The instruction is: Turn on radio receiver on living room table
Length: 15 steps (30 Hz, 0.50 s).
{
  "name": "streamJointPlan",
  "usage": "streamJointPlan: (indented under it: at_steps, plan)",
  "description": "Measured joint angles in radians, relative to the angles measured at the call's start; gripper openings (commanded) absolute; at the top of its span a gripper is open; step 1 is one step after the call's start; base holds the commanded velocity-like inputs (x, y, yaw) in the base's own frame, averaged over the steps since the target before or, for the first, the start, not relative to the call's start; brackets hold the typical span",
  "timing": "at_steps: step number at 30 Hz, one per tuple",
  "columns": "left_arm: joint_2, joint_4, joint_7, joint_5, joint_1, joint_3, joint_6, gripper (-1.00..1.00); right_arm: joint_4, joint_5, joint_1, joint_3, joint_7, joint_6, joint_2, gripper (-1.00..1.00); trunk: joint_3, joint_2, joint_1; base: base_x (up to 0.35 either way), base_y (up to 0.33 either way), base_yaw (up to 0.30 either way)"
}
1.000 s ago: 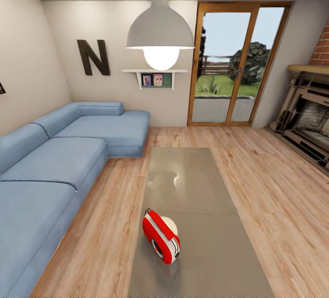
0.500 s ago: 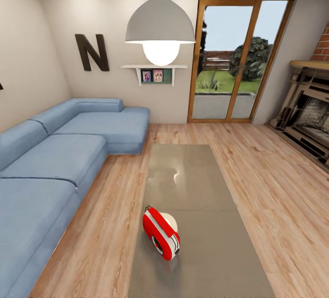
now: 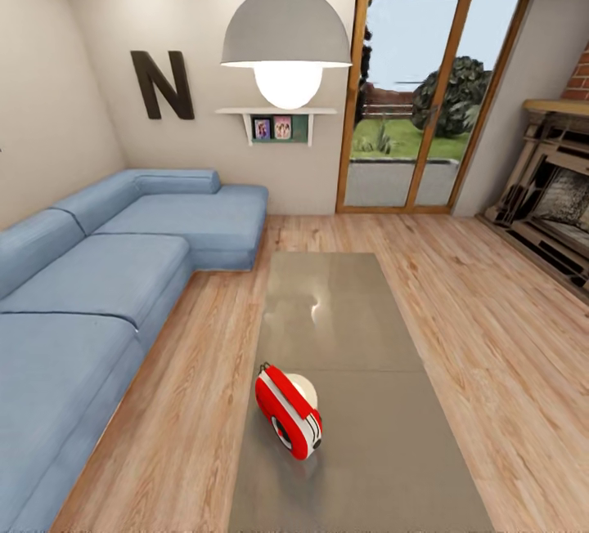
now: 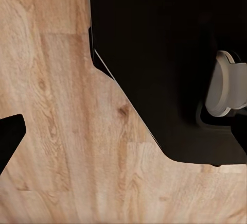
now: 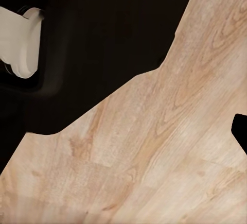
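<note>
Radio receiver (image 3: 288, 422) sits unmoved on table (image 3: 384, 468); camera tilted slightly; gripper states unclear.

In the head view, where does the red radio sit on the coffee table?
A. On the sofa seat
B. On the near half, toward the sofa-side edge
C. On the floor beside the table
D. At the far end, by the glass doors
B: the radio receiver stands on the near half of the table, toward the edge facing the sofa.

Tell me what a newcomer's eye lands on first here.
The red radio receiver stands out on the near part of the glossy grey-brown table, a pale round disc just behind it. Overhead hangs a big white pendant lamp, and a blue L-shaped sofa fills the left side.
</note>
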Motion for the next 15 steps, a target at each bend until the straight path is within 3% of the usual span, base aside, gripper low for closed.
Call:
streamJointPlan:
  at_steps: [15]
  plan:
    - [0.0, 0.0, 0.0, 0.0, 0.0, 0.0, 0.0, 1.0, 0.0, 0.0, 0.0, 0.0, 0.0, 0.0, 0.0, 1.0, -0.025, 0.0, 0.0, 0.0, 0.0, 0.0]
